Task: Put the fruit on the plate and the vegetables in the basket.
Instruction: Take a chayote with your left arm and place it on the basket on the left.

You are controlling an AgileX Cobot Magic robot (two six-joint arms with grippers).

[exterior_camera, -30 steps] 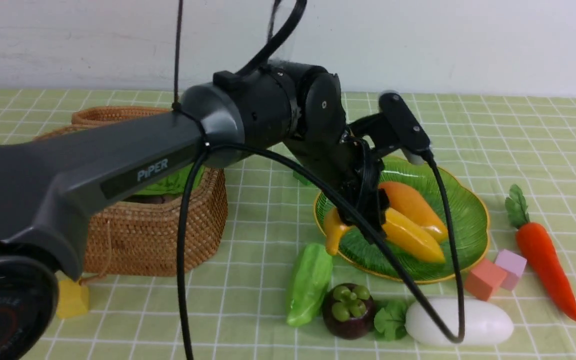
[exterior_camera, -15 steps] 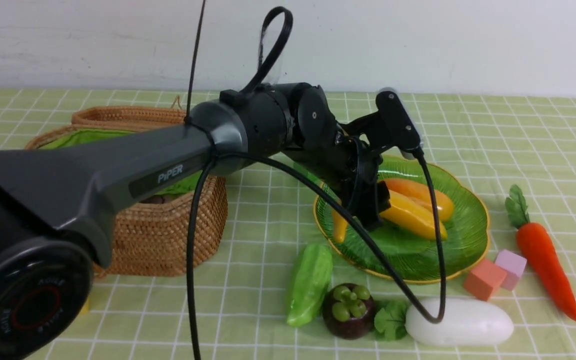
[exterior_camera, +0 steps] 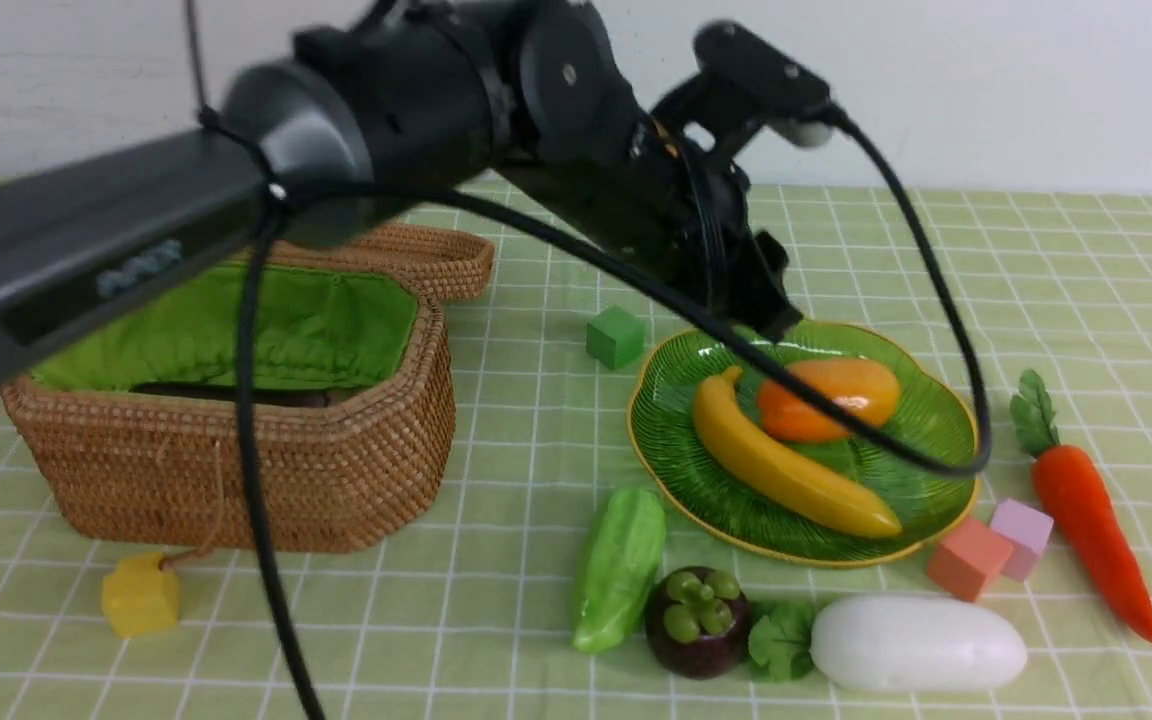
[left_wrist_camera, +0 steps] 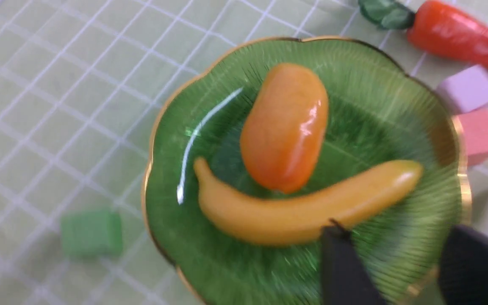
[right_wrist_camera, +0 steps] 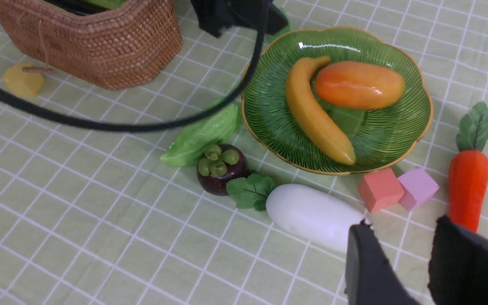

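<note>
Left hand (left_wrist_camera: pixel 396 241) empty over the plate (left_wrist_camera: pixel 176 106); right hand (right_wrist_camera: pixel 400 237) empty above the near counter (right_wrist_camera: pixel 79 220).
The right hand's fingers stand spread with nothing between them. The white radish (right_wrist_camera: pixel 311 216) lies just ahead of their tips, the carrot (right_wrist_camera: pixel 468 186) near one finger, and the mangosteen (right_wrist_camera: pixel 220 169) and pale green gourd (right_wrist_camera: pixel 201 135) lie farther off past the radish. The left hand's fingers are also apart and hold nothing, raised over the plate's rim. Just ahead of them lies the banana (left_wrist_camera: pixel 303 212), touching the mango (left_wrist_camera: pixel 286 127) beyond it. The open basket (exterior_camera: pixel 336 480) sits well apart from that hand.
</note>
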